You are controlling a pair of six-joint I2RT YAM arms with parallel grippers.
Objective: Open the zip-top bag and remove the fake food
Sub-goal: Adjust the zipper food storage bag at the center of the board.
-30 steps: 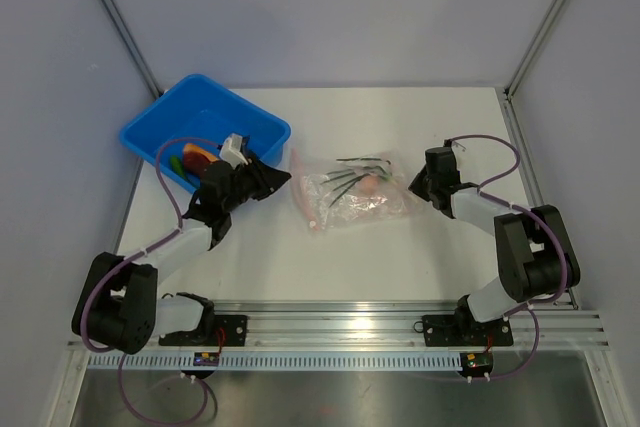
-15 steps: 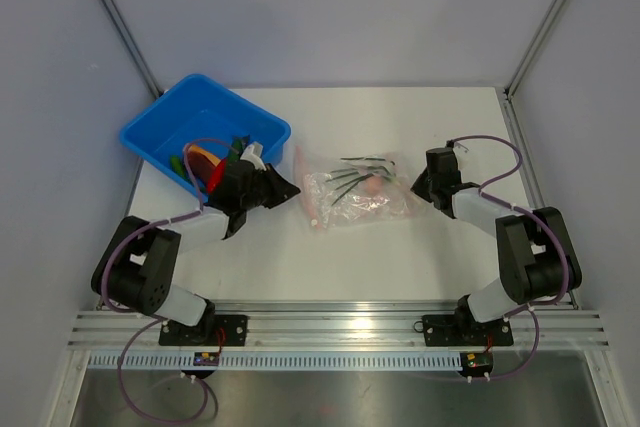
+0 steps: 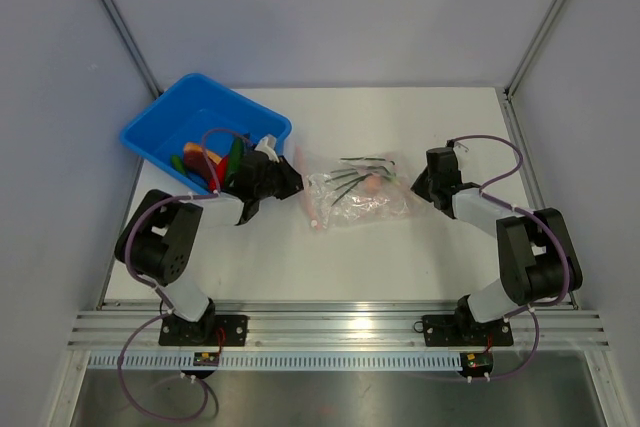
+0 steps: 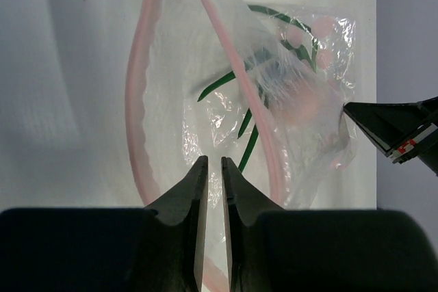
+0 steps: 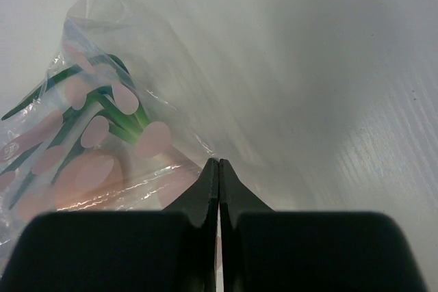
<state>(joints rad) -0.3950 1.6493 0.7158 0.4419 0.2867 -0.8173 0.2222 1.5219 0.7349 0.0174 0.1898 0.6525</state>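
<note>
Finds the zip-top bag lying flat at mid-tabletop, between both arms, pink zip strip parted and facing left. Notes a pinkish piece inside the film, amid green lines. Records the left pincer at the bag's mouth, fingers nearly together with a thin slit; cannot tell whether closed on the film. Records the right pincer fully closed, tips touching the bag's far edge; cannot confirm a hold. Finds fake food, orange, green and red, in the blue bin beside the left arm.
</note>
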